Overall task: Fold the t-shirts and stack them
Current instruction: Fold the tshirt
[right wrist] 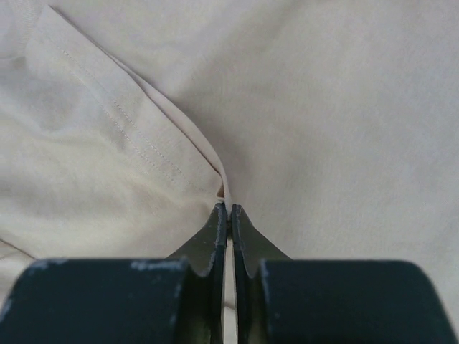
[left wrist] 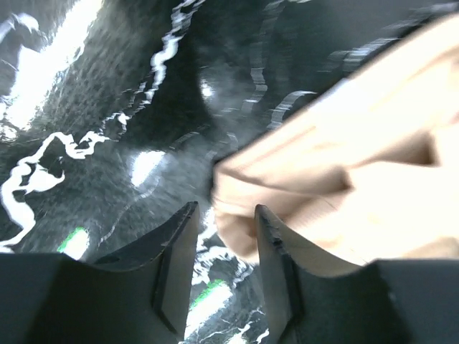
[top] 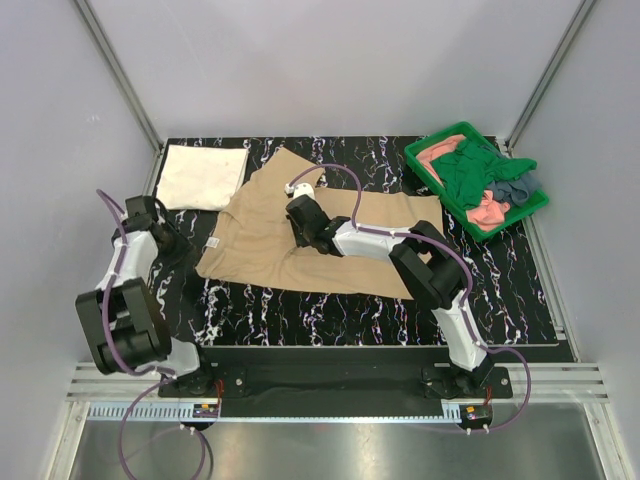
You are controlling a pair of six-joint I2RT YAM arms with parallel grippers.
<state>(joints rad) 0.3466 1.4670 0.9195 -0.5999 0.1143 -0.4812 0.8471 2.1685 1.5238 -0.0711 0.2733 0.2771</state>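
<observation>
Folding looks under way: the soft tan short-sleeved t-shirt (top: 255, 255) lies spread on the black marbled surface (top: 400, 320). The right claw (right wrist: 230, 209) is clamped on a ridge of its cloth. The left claw (left wrist: 226, 211), open at its left edge, should pinch next.

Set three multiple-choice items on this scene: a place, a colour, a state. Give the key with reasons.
1. The folded cream-white shirt lies: A at the table's far-left corner; B mid-table; C at the near edge.
2. The tray is: A blue; B green; C red.
3. The right pincer is: A wide open; B shut on the tan shirt; C out of view.
Key: A, top view shows it far left; B, green rim; B, cloth pinched between shut jaws.
</observation>
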